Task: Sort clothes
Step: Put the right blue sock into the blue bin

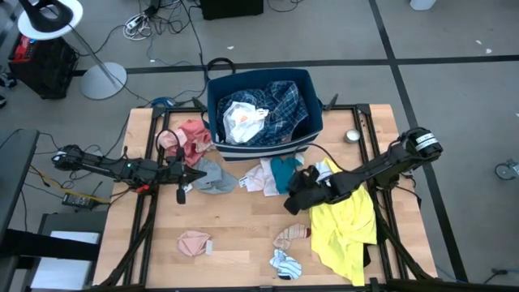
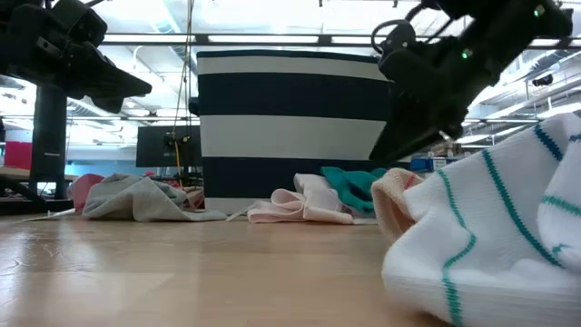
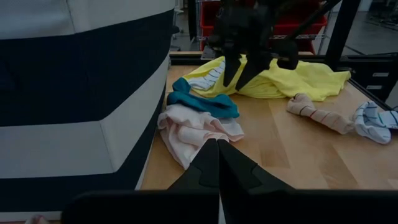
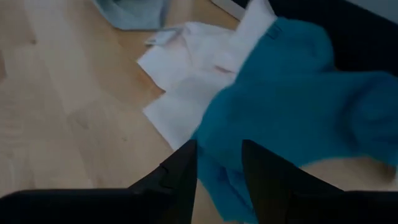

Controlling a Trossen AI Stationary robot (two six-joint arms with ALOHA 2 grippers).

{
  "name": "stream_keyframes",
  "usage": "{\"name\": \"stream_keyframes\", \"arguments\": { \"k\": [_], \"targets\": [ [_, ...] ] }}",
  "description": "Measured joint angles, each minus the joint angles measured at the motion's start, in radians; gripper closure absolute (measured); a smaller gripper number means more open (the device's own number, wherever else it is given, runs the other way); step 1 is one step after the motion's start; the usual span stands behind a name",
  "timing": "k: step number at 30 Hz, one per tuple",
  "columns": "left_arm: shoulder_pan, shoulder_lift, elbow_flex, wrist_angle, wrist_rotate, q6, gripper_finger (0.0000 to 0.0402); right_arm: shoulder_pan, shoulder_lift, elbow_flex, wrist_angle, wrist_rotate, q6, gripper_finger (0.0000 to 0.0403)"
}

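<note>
Clothes lie scattered over the pale wooden table (image 1: 243, 243), soft and crumpled. Beside the striped navy-and-white bin (image 1: 268, 146), which holds a blue plaid shirt (image 1: 284, 109) and a white piece (image 1: 242, 122), sit a limp pink garment (image 3: 196, 127) and a folded teal piece (image 3: 202, 104). The right gripper (image 4: 219, 165) hangs just above the teal cloth, its dark fingers apart. A smooth yellow shirt (image 1: 345, 227) spreads under that arm. The left gripper (image 3: 217, 163) hovers near a grey rumpled piece (image 1: 215, 178), fingers pressed together. A ribbed white sock with teal stripes (image 2: 490, 232) lies at the front edge.
</note>
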State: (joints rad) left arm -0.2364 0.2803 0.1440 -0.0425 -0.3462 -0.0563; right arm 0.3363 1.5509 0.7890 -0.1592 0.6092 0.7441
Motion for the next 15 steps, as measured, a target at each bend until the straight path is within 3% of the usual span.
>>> {"name": "stream_keyframes", "arguments": {
  "k": [6, 11, 15],
  "targets": [
    [0.000, 0.000, 0.000, 0.000, 0.000, 0.000, 0.0401, -0.034, 0.001, -0.094, 0.215, -0.001, -0.139, 0.0279],
    [0.000, 0.000, 0.000, 0.000, 0.000, 0.000, 0.0401, -0.079, 0.001, -0.125, 0.238, -0.006, -0.175, 0.0279],
    [0.000, 0.000, 0.000, 0.000, 0.000, 0.000, 0.0401, -0.121, 0.001, -0.130, 0.241, -0.089, -0.193, 0.0279]
  ]
}}
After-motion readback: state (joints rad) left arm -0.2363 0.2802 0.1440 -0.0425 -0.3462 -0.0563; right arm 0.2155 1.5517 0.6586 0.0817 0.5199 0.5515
